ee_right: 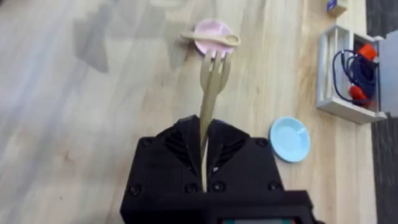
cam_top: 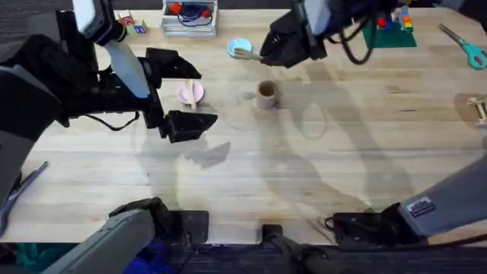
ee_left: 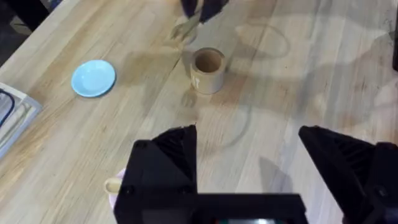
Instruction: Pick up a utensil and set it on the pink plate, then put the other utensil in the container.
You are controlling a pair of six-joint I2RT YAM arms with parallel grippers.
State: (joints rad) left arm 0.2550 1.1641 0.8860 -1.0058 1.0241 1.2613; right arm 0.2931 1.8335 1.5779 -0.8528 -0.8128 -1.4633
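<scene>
The pink plate (cam_top: 190, 93) lies left of centre, and the wooden spoon (ee_right: 211, 38) rests across it. My left gripper (cam_top: 207, 97) hovers open at the plate with nothing between its fingers; in the left wrist view the plate's edge (ee_left: 115, 186) peeks out beside one finger. My right gripper (cam_top: 266, 52) is shut on the wooden fork (cam_top: 243, 53), holding it by the handle in the air near the blue plate, tines (ee_right: 214, 62) pointing outward. The tan cylindrical container (cam_top: 266, 93) stands upright, open top up, a little nearer than the right gripper.
A light-blue plate (cam_top: 238, 47) lies at the back centre, under the fork's tip. A white box (cam_top: 189, 17) with coloured items sits behind it. Scissors (cam_top: 466, 47) lie far right. Bare wood stretches across the table's near half.
</scene>
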